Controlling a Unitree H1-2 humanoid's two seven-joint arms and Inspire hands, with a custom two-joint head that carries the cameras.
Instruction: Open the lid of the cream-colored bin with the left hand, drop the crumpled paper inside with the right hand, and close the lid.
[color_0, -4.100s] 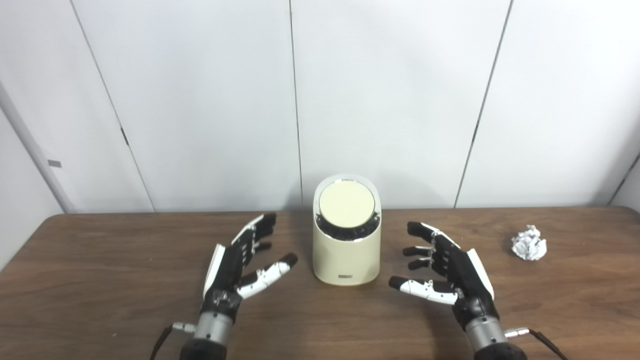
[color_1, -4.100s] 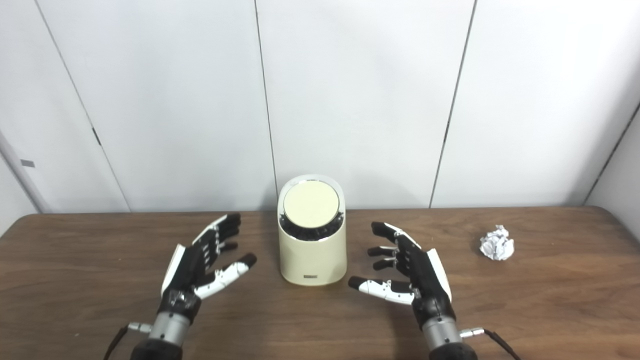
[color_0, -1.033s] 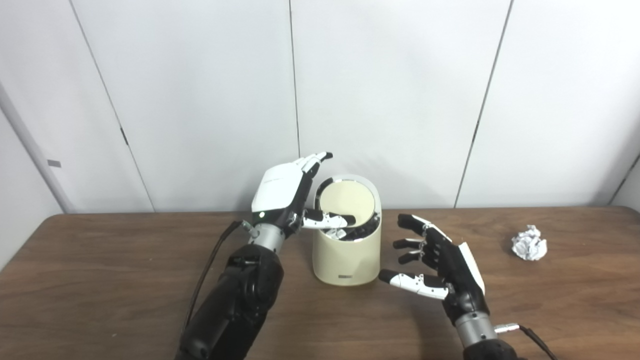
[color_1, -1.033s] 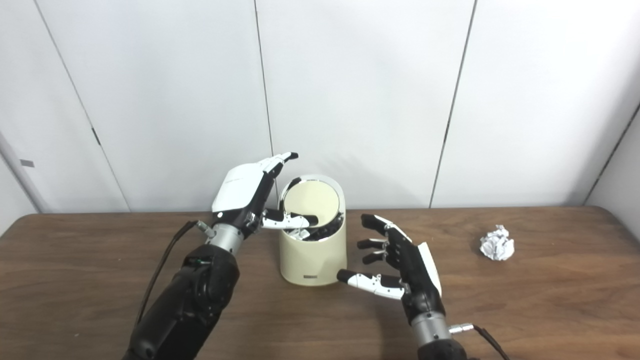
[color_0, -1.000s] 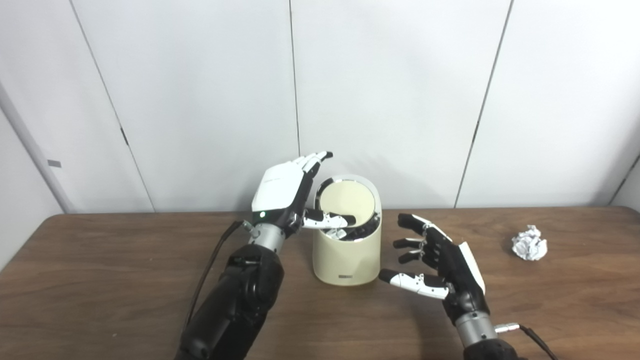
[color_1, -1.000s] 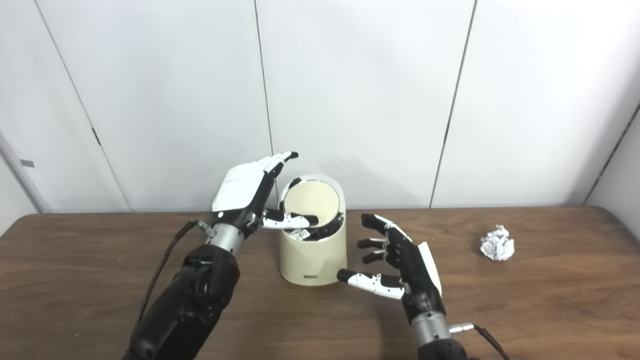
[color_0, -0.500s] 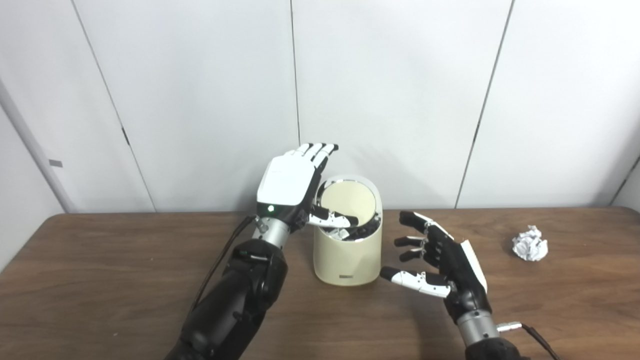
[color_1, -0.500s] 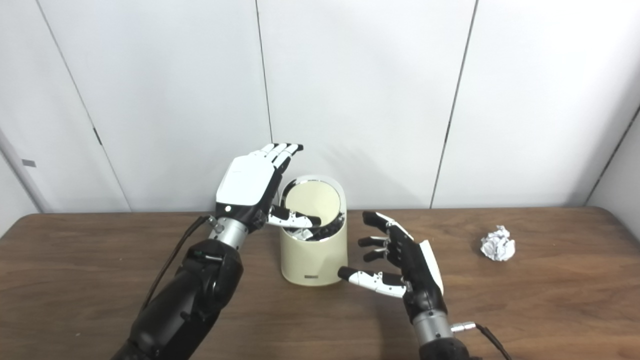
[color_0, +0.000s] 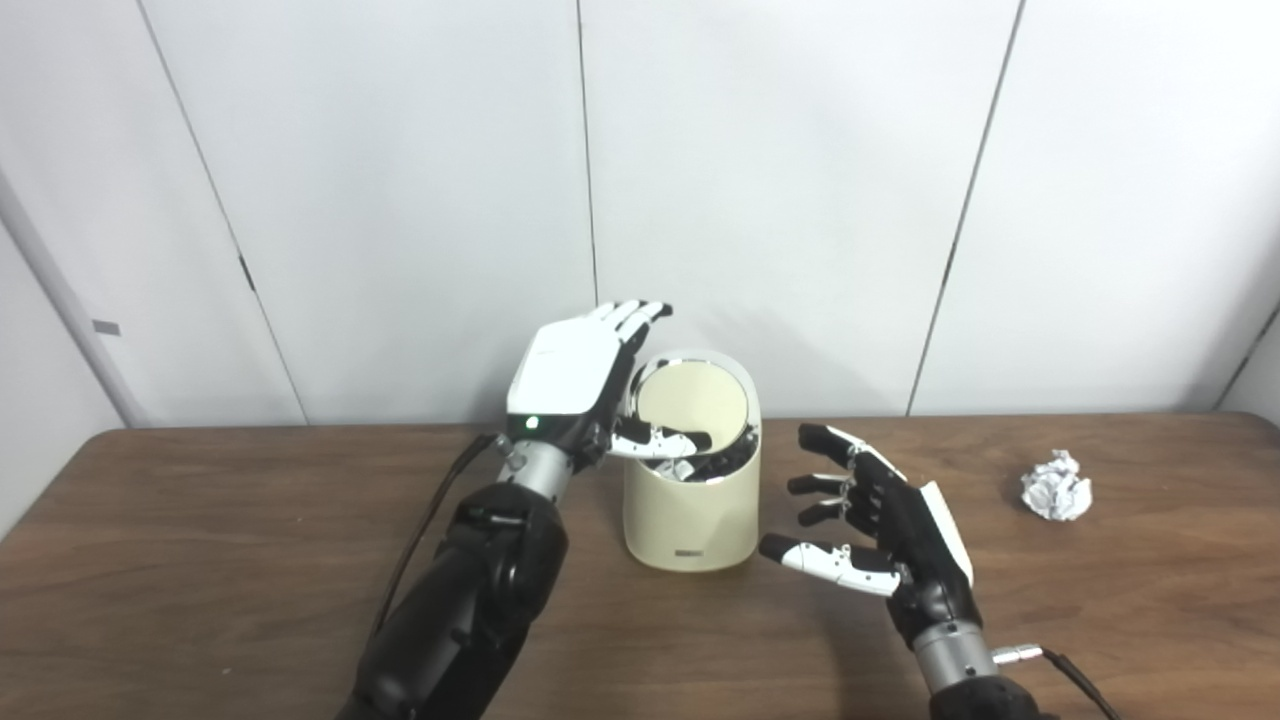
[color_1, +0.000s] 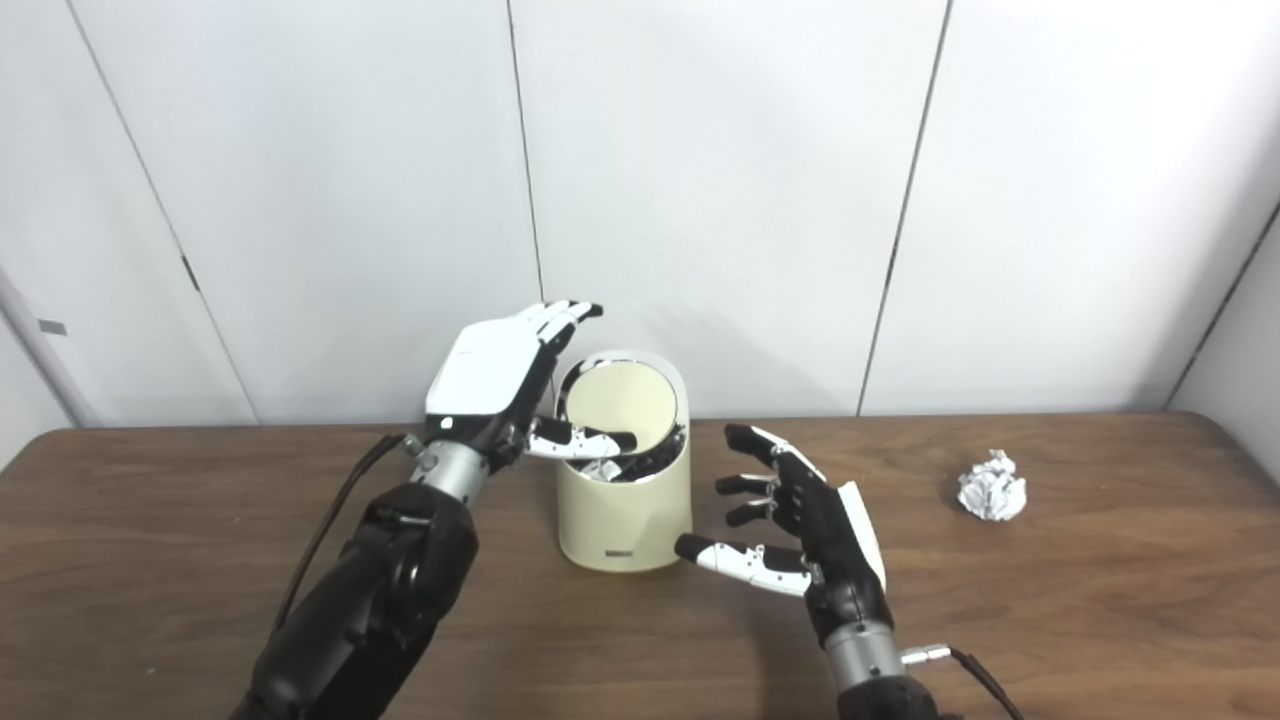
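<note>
A cream-coloured cylindrical plastic bin (color_0: 690, 510) is showing a paler round lid (color_0: 693, 406) ringed in glossy black. The crumpled white paper ball (color_0: 1056, 485) is carrying grey creases. The dark brown wood-grain table (color_0: 200, 560) is streaking lengthwise. Both black-and-white hands, left (color_0: 580, 385) and right (color_0: 885, 535), are showing white backs.
</note>
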